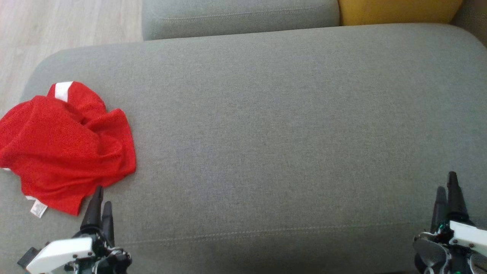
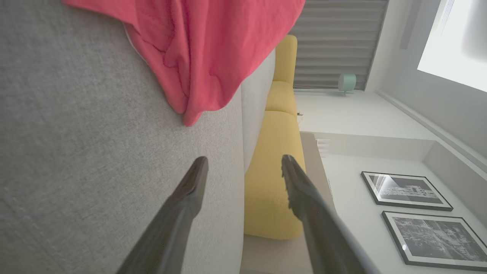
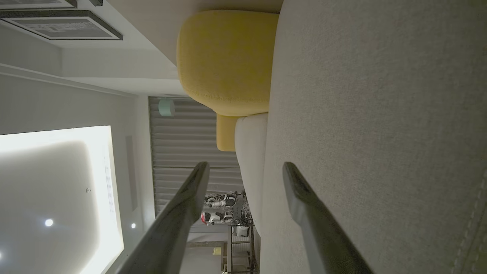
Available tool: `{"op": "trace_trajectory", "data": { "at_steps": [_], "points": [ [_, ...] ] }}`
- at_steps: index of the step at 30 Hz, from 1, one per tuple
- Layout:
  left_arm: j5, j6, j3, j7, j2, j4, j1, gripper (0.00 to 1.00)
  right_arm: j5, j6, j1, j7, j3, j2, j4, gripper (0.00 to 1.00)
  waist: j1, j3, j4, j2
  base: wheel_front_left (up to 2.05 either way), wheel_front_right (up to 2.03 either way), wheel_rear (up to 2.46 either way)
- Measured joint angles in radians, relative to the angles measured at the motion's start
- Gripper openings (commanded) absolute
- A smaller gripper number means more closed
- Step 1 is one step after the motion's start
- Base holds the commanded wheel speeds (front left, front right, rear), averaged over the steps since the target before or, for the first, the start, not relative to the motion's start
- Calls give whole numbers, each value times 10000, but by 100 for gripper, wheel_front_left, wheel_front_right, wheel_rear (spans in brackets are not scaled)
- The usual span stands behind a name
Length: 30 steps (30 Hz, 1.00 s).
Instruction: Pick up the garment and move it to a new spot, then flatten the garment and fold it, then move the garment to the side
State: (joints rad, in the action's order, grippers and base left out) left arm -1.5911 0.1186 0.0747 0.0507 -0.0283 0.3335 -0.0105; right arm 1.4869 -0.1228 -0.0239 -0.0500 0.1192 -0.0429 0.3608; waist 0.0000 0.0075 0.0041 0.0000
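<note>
A crumpled red garment (image 1: 64,146) with a white stripe and a white label lies on the left end of a grey sofa cushion (image 1: 274,133). My left gripper (image 1: 102,197) stands open just below the garment's near edge, fingers pointing at it, nothing between them. In the left wrist view the same red garment (image 2: 201,49) hangs across the top, a short way beyond the open fingertips (image 2: 198,171). My right gripper (image 1: 447,182) is open at the lower right, far from the garment, above bare cushion; its fingers (image 3: 293,179) frame the sofa's edge and the room beyond.
A second grey cushion (image 1: 239,15) and a yellow cushion (image 1: 399,11) sit behind the work surface. Pale wood floor (image 1: 45,30) lies beyond the sofa's left edge. The middle and right of the grey cushion offer wide flat room.
</note>
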Motion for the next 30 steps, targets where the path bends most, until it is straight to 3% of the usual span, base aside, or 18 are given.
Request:
{"op": "trace_trajectory", "data": {
  "at_steps": [24,25,30],
  "points": [
    [2184,-59,594,-690,-2,-1066,306,100,-4391,0,-611,623,-311,-2,-1273,100,0,-12,147,0,0,0,0],
    [4002,-314,577,-982,-4,-2280,357,100,-6481,-2,-779,932,-951,-174,-1655,100,2,32,192,0,0,0,0],
    [5455,-525,90,-1141,-8,-2872,357,100,-7762,-2,-982,1122,-1455,-407,-1789,100,2,54,214,0,0,0,0]
  ]
}}
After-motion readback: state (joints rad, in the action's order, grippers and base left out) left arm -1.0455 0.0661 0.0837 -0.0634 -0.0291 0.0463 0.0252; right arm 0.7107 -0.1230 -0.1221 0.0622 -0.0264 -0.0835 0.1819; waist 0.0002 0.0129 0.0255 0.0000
